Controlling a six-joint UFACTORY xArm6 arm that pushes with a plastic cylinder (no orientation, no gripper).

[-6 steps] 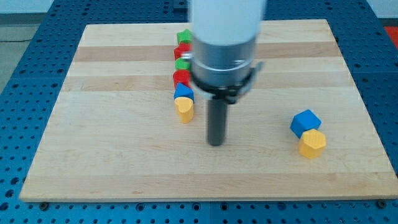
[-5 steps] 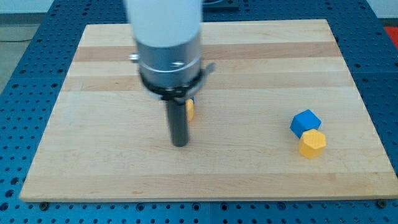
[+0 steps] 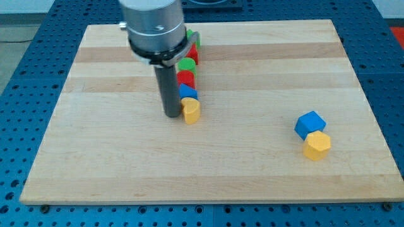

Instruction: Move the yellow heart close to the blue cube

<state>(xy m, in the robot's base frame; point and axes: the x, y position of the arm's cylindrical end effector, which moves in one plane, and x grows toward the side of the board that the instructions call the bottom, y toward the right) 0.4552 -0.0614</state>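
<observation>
The yellow heart (image 3: pixel 190 111) lies at the lower end of a column of blocks left of the board's middle. My tip (image 3: pixel 173 115) stands right against its left side. The blue cube (image 3: pixel 309 123) sits far to the view's right, with a yellow block (image 3: pixel 317 145) touching its lower edge. The column above the heart holds a blue block (image 3: pixel 188 93), a red block (image 3: pixel 185 78), a green block (image 3: pixel 187 64), another red block (image 3: pixel 192 53) and a green one (image 3: pixel 191 36) partly hidden by the arm.
The wooden board (image 3: pixel 95 157) lies on a blue perforated table (image 3: pixel 25 75). The arm's wide body (image 3: pixel 154 28) covers the upper left part of the block column.
My tip has swept from the board's middle leftward, then up toward the view's top, ending beside the yellow heart's left side. The heart has moved slightly to the right.
</observation>
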